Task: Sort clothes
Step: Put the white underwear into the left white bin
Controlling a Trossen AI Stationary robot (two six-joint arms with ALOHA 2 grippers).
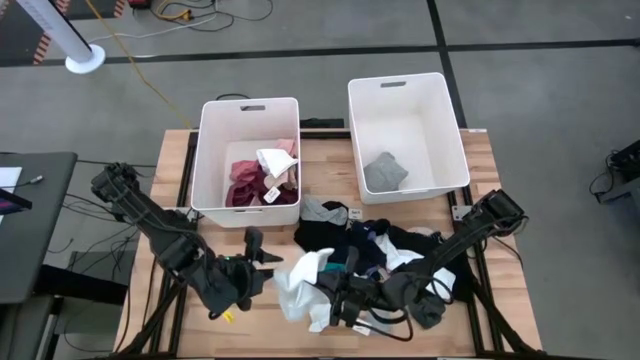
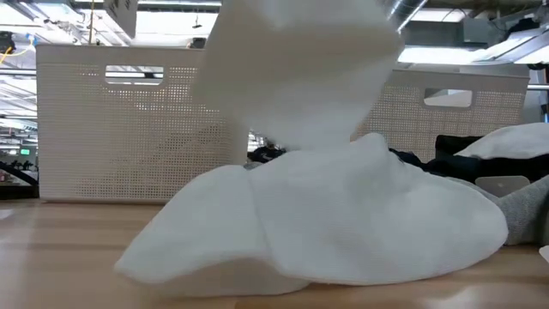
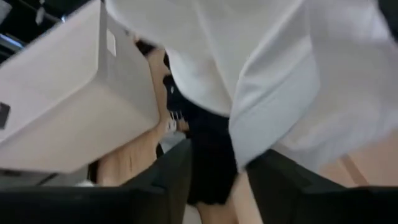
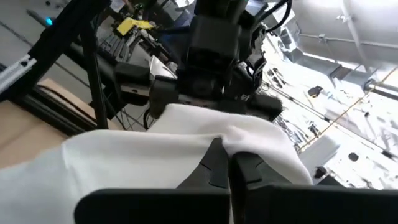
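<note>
1. A wooden table (image 1: 150, 300) is seen from above, with two white plastic bins standing side by side along its far edge.
2. The left bin (image 1: 246, 152) is seen to hold maroon and pink garments (image 1: 248, 185) with a white piece and paper tags on top.
3. The right bin (image 1: 405, 135) is seen to hold a single grey garment (image 1: 384, 172).
4. A pile of clothes (image 1: 375, 245) in black, navy, grey and white is spread on the table in front of the bins, mostly on the right half.
5. A white garment (image 1: 303, 285) lies at the near left edge of that pile, between the two grippers; in the low view (image 2: 343, 223) it fills most of the picture, with another white piece held up in the air above it.
6. The right gripper (image 4: 227, 163) is held high above the table, and its fingers are seen pressed together on a fold of the white cloth.
7. The left gripper (image 1: 262, 265) is held just left of the white garment, near the front of the left bin.
8. In the left wrist view the left gripper's fingers (image 3: 168, 180) are seen apart, with white cloth (image 3: 267, 81) hanging just ahead of them and dark fabric (image 3: 211, 155) showing in the gap; nothing is seen clamped.
</note>
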